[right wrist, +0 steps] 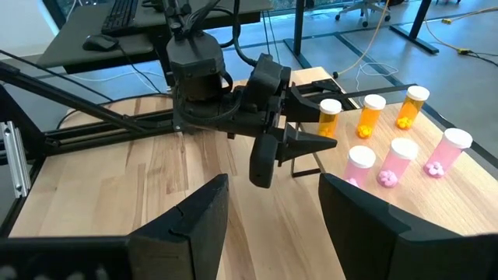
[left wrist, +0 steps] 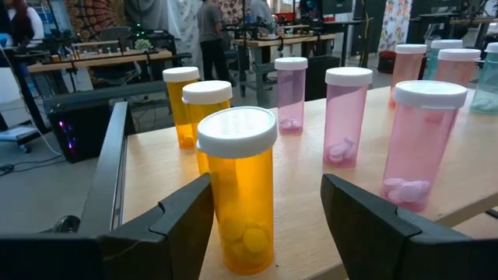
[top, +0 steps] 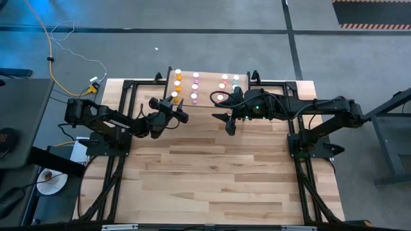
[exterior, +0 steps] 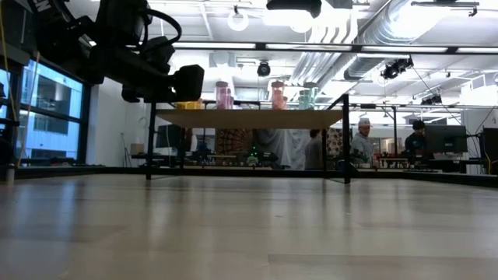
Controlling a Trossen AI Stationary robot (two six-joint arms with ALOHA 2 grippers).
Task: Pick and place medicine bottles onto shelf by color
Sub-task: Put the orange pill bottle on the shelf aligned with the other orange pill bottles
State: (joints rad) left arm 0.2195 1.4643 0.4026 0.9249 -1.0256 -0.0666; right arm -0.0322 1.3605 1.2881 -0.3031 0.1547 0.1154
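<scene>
Standing upright on the shelf point(top: 207, 90) at the far edge of the worktop point(top: 212, 173), the medicine bottles point(top: 194, 88) are grouped in columns by colour: three orange ones at the shelf's left end, three pink ones just beside them, and further pink and teal-green ones toward the right end. The left claw point(left wrist: 268, 210) is at the shelf's left front corner, its fingers point(left wrist: 183, 222) spread wide on either side of the nearest orange bottle point(left wrist: 240, 190), released and gripping nothing; white pills show inside that bottle. The right claw point(right wrist: 272, 206) hangs over the worktop just in front of the shelf's right part, its fingers likewise apart and empty, facing the left arm.
</scene>
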